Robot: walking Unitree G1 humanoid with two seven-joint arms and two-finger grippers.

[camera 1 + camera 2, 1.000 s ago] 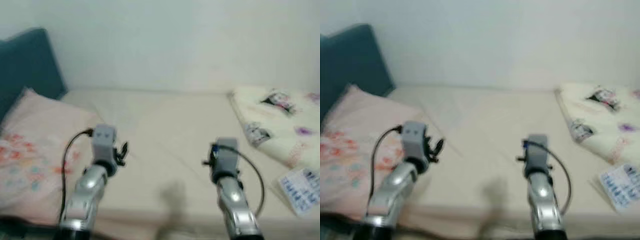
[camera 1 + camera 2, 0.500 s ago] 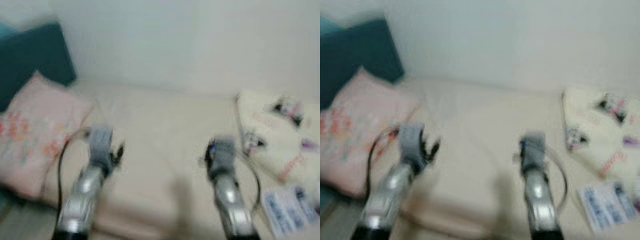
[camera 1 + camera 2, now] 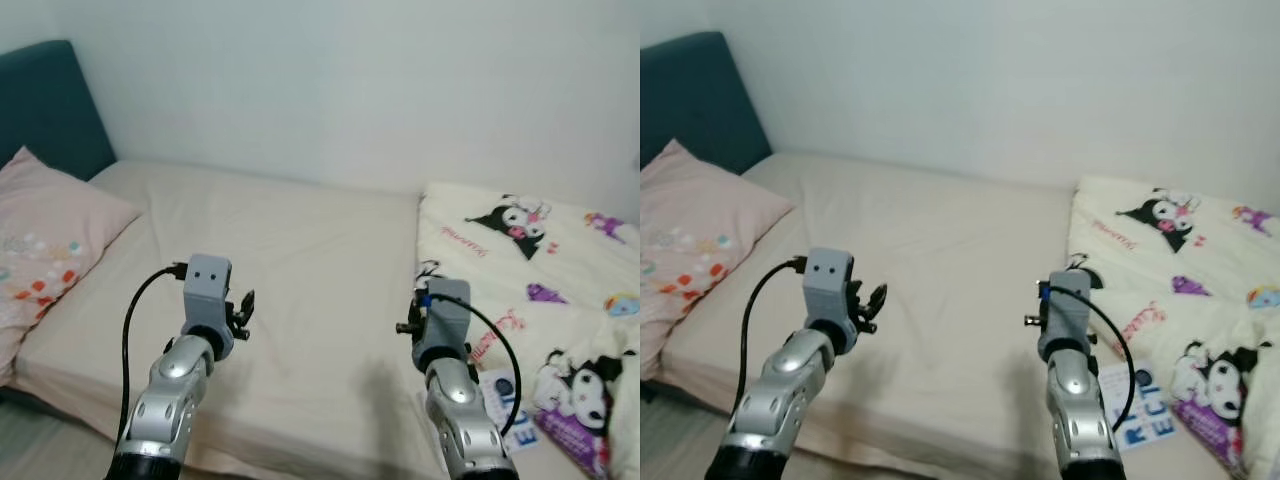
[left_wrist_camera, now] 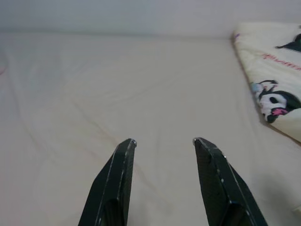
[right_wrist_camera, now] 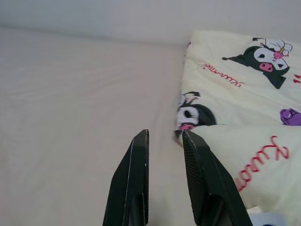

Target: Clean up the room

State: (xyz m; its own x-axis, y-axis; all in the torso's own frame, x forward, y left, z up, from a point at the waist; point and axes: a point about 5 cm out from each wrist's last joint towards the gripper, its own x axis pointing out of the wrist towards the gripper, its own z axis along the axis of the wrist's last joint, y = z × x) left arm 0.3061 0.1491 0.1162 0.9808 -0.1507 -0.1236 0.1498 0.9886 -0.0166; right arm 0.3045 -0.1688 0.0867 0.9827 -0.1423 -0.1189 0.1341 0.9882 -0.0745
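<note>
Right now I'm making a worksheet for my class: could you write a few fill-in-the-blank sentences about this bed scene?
1. The pillow lies on the robot's ____ side of the bed.
2. The cartoon-print blanket lies on the robot's ____ side.
3. The left gripper hovers above the bed with its fingers ____.
4. The headboard behind the pillow is dark ____.

Missing words: left; right; open; teal

Bed [image 3: 300,260] lay under both pincers. Pillow [image 3: 45,250] sat far left of left pincer [image 4: 163,142]; blanket [image 3: 540,270] just right of right pincer [image 5: 164,134], booklet [image 3: 505,400] behind it.
</note>
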